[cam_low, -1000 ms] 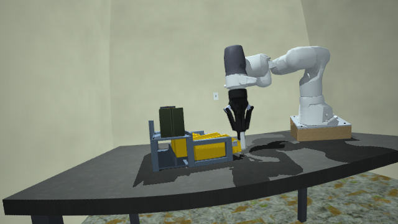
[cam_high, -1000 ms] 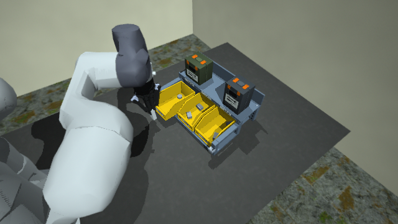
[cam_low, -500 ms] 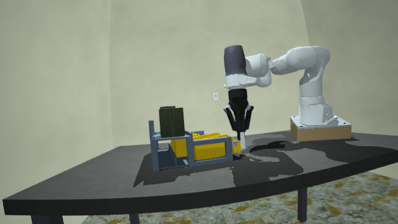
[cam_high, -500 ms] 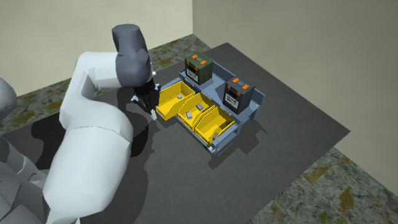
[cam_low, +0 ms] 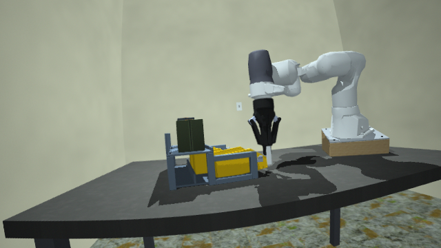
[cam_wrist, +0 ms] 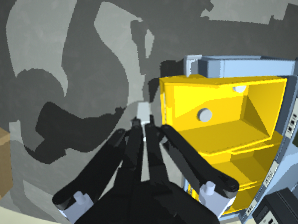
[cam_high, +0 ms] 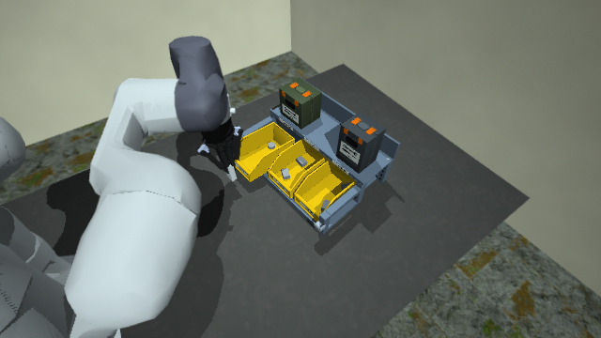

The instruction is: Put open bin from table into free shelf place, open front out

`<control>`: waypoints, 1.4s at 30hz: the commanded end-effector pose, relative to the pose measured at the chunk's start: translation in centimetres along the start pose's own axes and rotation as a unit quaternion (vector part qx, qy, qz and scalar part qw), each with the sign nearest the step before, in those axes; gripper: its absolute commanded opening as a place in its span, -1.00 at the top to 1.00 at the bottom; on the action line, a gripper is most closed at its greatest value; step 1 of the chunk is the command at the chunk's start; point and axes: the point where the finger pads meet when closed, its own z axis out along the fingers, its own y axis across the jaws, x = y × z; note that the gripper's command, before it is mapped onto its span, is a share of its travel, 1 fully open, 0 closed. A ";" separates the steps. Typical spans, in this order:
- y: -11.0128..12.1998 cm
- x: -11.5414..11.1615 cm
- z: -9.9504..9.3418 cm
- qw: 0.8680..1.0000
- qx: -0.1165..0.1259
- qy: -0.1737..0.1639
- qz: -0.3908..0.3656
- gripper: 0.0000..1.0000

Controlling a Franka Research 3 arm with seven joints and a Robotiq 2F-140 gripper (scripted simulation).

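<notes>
Both fingers (cam_high: 232, 174) (cam_low: 269, 156) clenched together, just beside the front of the outermost yellow bin (cam_high: 255, 157) (cam_low: 262, 162) (cam_wrist: 220, 132).

No visible change betw. the earlier pics and now, approx. 1 sec. on: top and ext. views match, left to right, near to far. Wrist view has no earlier pic to compare.
</notes>
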 end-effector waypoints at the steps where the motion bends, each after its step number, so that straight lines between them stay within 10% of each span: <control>1: 0.1 0.1 0.1 1.000 -0.001 0.001 0.002 1.00; 42: 1.8 0.1 0.1 1.000 -0.001 0.001 0.002 1.00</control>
